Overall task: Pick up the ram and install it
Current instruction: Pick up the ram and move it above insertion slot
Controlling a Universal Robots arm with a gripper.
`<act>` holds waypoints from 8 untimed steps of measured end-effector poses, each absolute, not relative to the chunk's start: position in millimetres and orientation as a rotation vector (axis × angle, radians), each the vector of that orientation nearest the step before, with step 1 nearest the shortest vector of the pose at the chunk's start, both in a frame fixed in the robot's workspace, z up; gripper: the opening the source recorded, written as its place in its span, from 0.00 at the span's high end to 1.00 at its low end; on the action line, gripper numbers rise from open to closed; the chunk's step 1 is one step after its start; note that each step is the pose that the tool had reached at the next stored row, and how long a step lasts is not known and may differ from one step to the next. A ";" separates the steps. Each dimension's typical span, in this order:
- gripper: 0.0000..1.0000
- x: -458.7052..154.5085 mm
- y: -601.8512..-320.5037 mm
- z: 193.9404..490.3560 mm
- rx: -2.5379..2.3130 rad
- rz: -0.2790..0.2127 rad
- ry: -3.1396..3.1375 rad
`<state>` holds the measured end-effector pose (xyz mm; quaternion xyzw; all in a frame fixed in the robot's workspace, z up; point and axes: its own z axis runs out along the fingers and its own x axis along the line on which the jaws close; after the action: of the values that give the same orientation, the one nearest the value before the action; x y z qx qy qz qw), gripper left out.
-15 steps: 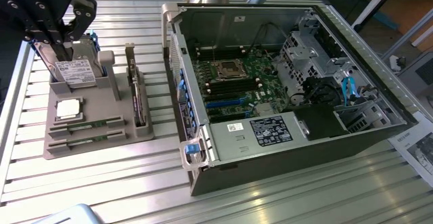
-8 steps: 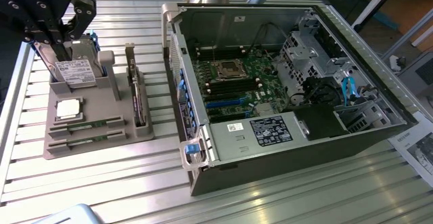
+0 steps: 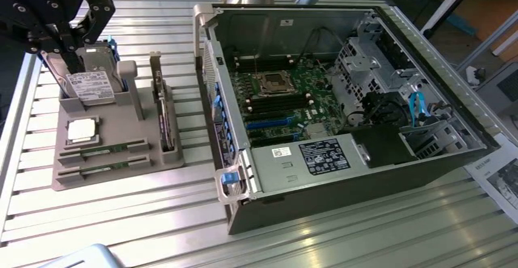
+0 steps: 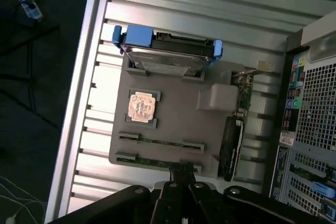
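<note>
Pincer state: the pincer (image 4: 181,171) is closed, fingers pressed together, with nothing gripped.
Pincer position: it is held high over the grey tray (image 3: 121,128), above the hard-drive end, clear of every part.
Ram location: the ram (image 3: 104,150) is seated in a tray slot beside the processor (image 3: 82,130) and is untouched.
2nd stick: a 2nd stick (image 3: 101,168) lies just beside the ram, at the tray's edge.
Step in hand: judged as the approach to pick-up; no stick is fitted in the case.
Grasp guidance: the fingers are to be opened before descent, centred on the stick's length and closed across its thin faces. A straight vertical lift is advised.
Obstruction: little finger room is judged between the 2 sticks.
Neighbouring parts: the hard drive (image 3: 91,86) and the expansion card (image 3: 166,125) stand upright on the tray.
Destination: the open computer case (image 3: 364,189) rests on the desk (image 3: 121,219); its memory slots (image 3: 278,104) lie near loose cables.
</note>
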<state>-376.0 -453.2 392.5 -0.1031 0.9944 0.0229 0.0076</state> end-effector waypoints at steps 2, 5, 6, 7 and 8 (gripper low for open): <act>0.90 -376.0 -453.2 392.5 -0.374 0.072 3.104; 0.90 -376.0 -453.2 392.5 -0.465 0.073 3.093; 0.90 -376.1 -453.2 392.5 -0.496 0.073 3.088; 0.90 -376.0 -453.2 392.5 -0.528 0.073 3.084; 0.90 -376.0 -453.2 392.5 -0.563 0.073 3.078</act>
<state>-376.0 -453.2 392.5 -0.1798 0.9834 0.0234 0.0058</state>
